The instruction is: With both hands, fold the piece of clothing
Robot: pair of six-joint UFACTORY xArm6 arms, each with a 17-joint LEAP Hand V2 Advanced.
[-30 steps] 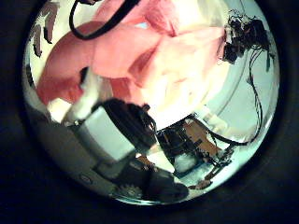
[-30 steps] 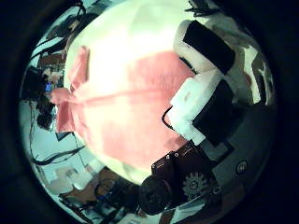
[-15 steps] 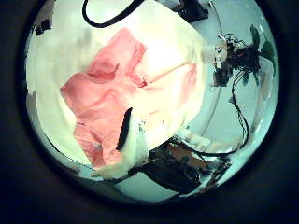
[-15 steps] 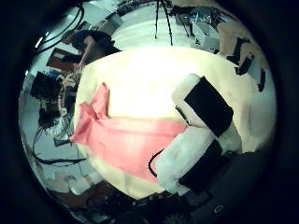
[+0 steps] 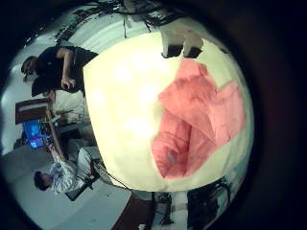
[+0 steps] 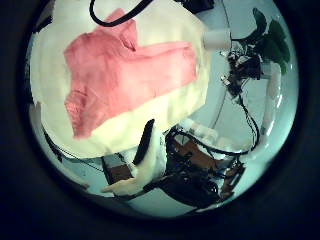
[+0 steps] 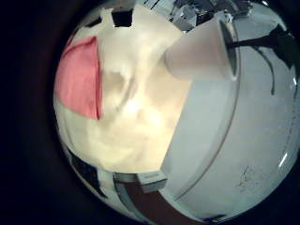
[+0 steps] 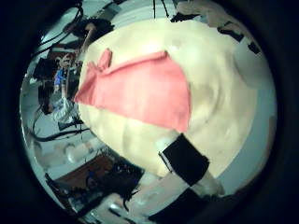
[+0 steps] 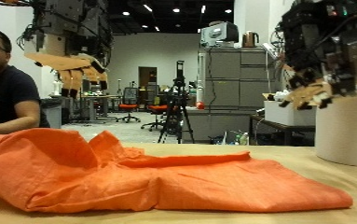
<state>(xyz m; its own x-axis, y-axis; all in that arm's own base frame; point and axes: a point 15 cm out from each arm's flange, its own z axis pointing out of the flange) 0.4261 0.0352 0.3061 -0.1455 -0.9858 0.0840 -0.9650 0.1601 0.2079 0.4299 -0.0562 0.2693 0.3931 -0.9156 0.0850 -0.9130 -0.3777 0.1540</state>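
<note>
An orange garment (image 9: 141, 177) lies crumpled and partly folded on the pale table (image 9: 290, 217), bunched at the side below my left hand. My left hand (image 9: 73, 65) hangs high above that bunched end, fingers relaxed and holding nothing. My right hand (image 9: 315, 56) is raised above the garment's flatter end, also holding nothing. The left palm views show the whole garment (image 5: 201, 120) (image 6: 120, 70) well below, with fingers at the edge. The right palm views show the flat end (image 8: 140, 89) (image 7: 80, 75) and a finger (image 8: 187, 163).
A white cylinder (image 9: 346, 126) stands at the table's edge below my right hand. Beyond the table are grey cabinets (image 9: 234, 89), a tripod (image 9: 178, 107) and office chairs.
Both hands have risen away from the garment. A second ago their fingers were on the cloth; now it lies free on the table and looks small in the palm views.
</note>
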